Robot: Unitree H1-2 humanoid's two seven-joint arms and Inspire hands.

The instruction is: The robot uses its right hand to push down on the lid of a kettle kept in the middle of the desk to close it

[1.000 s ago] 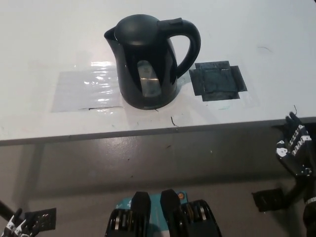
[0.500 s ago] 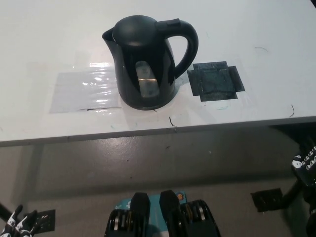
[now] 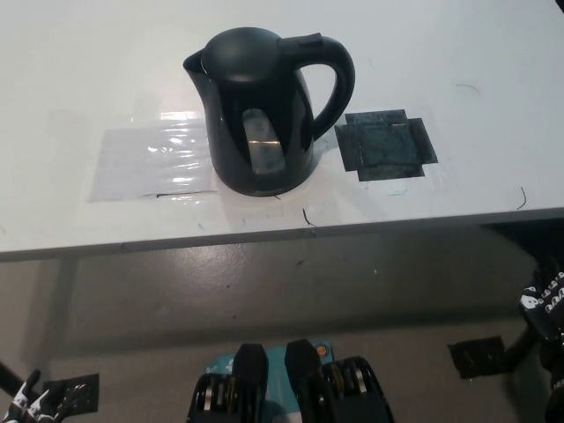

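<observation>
A black electric kettle (image 3: 261, 115) stands upright in the middle of the white desk (image 3: 458, 44), spout to the left and handle (image 3: 335, 75) to the right. Its domed lid (image 3: 242, 46) lies flat down on the body. My black right hand (image 3: 546, 304) hangs low at the picture's right edge, below the desk's front edge and far from the kettle, only partly in view. My white left hand (image 3: 31, 404) rests at the bottom left corner, barely showing. Neither hand touches anything.
A black tape patch (image 3: 385, 145) lies on the desk right of the kettle. A clear film sheet (image 3: 154, 161) is stuck left of it. Grey floor shows below the desk edge, with small black squares (image 3: 480, 355) on it.
My right hand has dropped from desk-edge height to lower at the right border and now shows less. The view shifted slightly. The kettle has not moved.
</observation>
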